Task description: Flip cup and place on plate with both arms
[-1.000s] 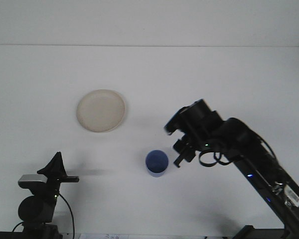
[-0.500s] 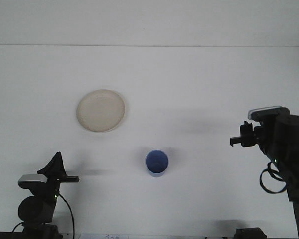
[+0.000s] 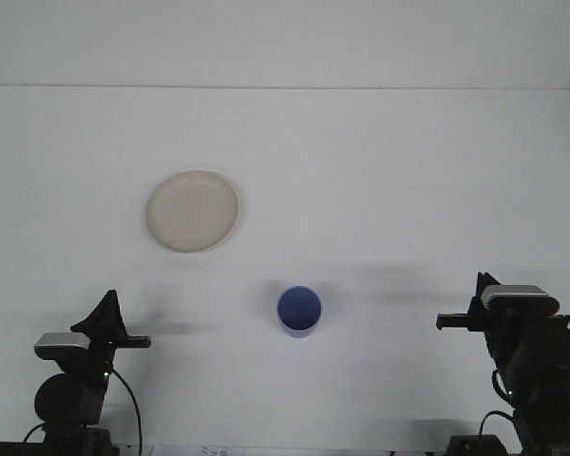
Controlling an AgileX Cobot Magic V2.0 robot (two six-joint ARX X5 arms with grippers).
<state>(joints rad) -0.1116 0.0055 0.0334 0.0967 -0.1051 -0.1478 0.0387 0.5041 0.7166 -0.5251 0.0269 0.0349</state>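
Right arm has pulled back from beside the blue cup to its home corner at lower right; earlier it was hovering at the cup's rim. Left arm unchanged at lower left. I cannot tell how far either arm's jaws are open; neither has hold of anything. Cup stands mouth-up on the white tabletop, well apart from the cream plate. My read: the flip looks done, and placing on the plate remains.
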